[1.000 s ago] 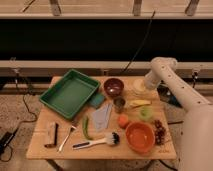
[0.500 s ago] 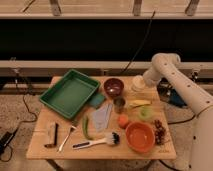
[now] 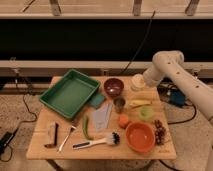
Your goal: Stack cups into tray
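Note:
The large green tray (image 3: 69, 93) lies on the left half of the wooden table. A wide cream-white cup (image 3: 137, 81) is held up in my gripper at the back right, beside the maroon bowl (image 3: 113, 86). A dark grey tumbler (image 3: 119, 104) stands mid-table. A small pale green cup (image 3: 145, 113) stands to its right, near the orange bowl (image 3: 139, 136). My gripper (image 3: 142, 83) is at the end of the white arm, right at the cream-white cup, holding its right side.
A teal pad (image 3: 97, 100) lies by the tray's corner, next to a grey sheet (image 3: 103, 116). Also on the table are a yellow fruit (image 3: 140, 103), a small orange fruit (image 3: 123, 121), grapes (image 3: 160, 131), a green chili (image 3: 86, 127), a brush (image 3: 95, 142), a utensil (image 3: 66, 137) and a wooden block (image 3: 51, 134).
My arm has moved up, lifting the cream-white cup. The other things on the table have not moved.

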Controlling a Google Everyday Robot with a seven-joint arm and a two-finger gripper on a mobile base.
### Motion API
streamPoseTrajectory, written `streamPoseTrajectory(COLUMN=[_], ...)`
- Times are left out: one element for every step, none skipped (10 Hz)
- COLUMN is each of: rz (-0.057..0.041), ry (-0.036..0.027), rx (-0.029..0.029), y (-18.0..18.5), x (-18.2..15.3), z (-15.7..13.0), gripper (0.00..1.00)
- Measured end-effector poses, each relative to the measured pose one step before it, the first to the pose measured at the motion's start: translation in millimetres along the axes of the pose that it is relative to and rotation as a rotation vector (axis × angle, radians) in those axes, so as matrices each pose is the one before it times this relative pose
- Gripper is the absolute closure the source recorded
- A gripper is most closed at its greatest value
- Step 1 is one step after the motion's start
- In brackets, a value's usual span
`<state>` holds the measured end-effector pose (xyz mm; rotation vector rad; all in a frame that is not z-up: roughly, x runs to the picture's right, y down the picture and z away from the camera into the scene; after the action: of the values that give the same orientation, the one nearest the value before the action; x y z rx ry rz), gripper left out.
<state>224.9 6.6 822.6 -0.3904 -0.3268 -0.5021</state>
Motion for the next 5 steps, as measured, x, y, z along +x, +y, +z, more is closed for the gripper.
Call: streamPoseTrajectory(rz=[-0.00327, -0.00615, -0.00590, 0.00427, 0.00675], ry=[0.00465, 0.00337, 0.00086, 0.00749, 0.00627], rx=[-0.00299, -0.00339, -0.00034, -0.00186, -0.00162], y=[6.92, 5.99, 4.78, 9.89, 7.90], x=[-2.02, -3.33, -5.67, -1.00, 1.32], z=[-5.75, -6.86, -6.83, -8.35, -8.15], gripper=[0.91, 0.91, 0.91, 0.91, 0.91])
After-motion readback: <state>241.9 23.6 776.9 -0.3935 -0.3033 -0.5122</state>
